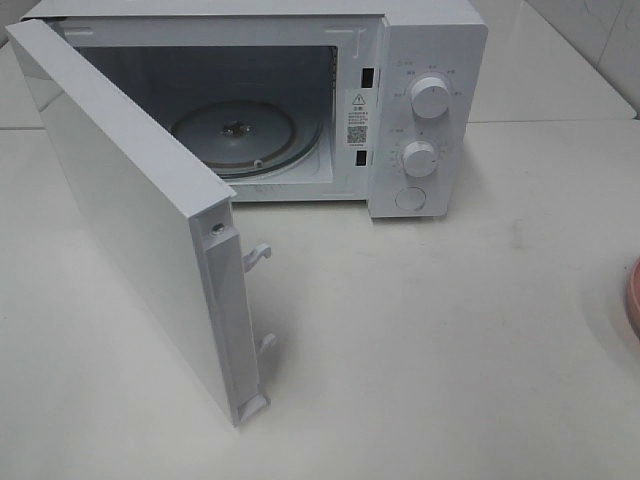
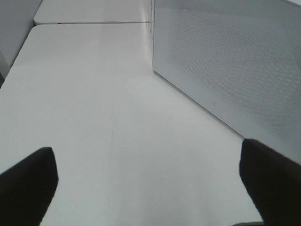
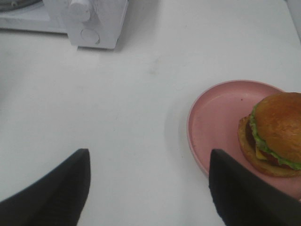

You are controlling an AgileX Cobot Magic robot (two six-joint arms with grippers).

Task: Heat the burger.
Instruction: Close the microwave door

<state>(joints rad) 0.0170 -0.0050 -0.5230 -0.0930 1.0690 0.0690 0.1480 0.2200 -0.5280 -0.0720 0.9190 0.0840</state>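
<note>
The burger [image 3: 275, 134], with a golden-brown bun, green lettuce and a dark patty, lies on a pink plate [image 3: 216, 117] in the right wrist view. My right gripper [image 3: 148, 188] is open over the bare table just short of the plate, with nothing between its fingers. Only the plate's rim [image 1: 633, 295] shows at the right edge of the exterior high view; the burger is out of view there. The white microwave [image 1: 420, 100] stands at the back with its door [image 1: 140, 210] swung wide open. My left gripper [image 2: 148, 188] is open beside the door's outer face [image 2: 225, 61].
A glass turntable [image 1: 235, 135] lies inside the microwave's cavity. Two knobs [image 1: 430, 97] and a round button sit on its right panel. Door latch hooks [image 1: 257, 255] stick out from the open door's edge. The white table [image 1: 450, 350] runs between microwave and plate.
</note>
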